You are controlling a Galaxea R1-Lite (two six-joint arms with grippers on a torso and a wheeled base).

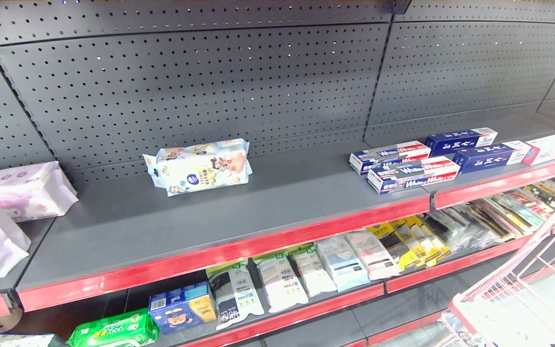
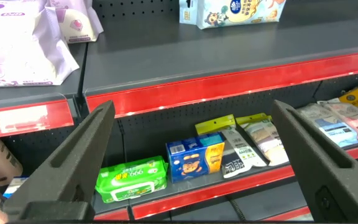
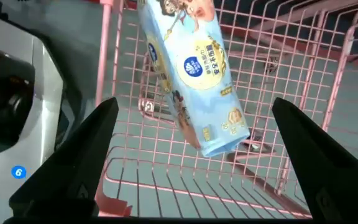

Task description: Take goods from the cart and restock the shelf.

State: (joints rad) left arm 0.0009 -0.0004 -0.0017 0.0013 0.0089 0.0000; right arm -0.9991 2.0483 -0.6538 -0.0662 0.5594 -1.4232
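A pale-blue wipes pack [image 3: 194,78] with cartoon print leans on the wire wall inside the pink cart [image 3: 328,93]. My right gripper [image 3: 191,168] hangs open just above it, fingers spread wide to either side, not touching it. A matching pack [image 1: 198,166] lies on the grey shelf [image 1: 277,197] near the pegboard back and appears again in the left wrist view [image 2: 232,12]. My left gripper [image 2: 191,180] is open and holds nothing, facing the shelf's red front edge [image 2: 229,84]. The cart's corner [image 1: 523,294] stands at the lower right of the head view.
Toothpaste boxes [image 1: 412,166] fill the shelf's right part. Pink-and-white soft packs [image 1: 15,193] sit on the left bay. The lower shelf holds a green wipes pack [image 1: 113,330], a blue box [image 1: 181,306] and rows of hanging packets [image 1: 340,262]. Bare shelf lies in front of the wipes pack.
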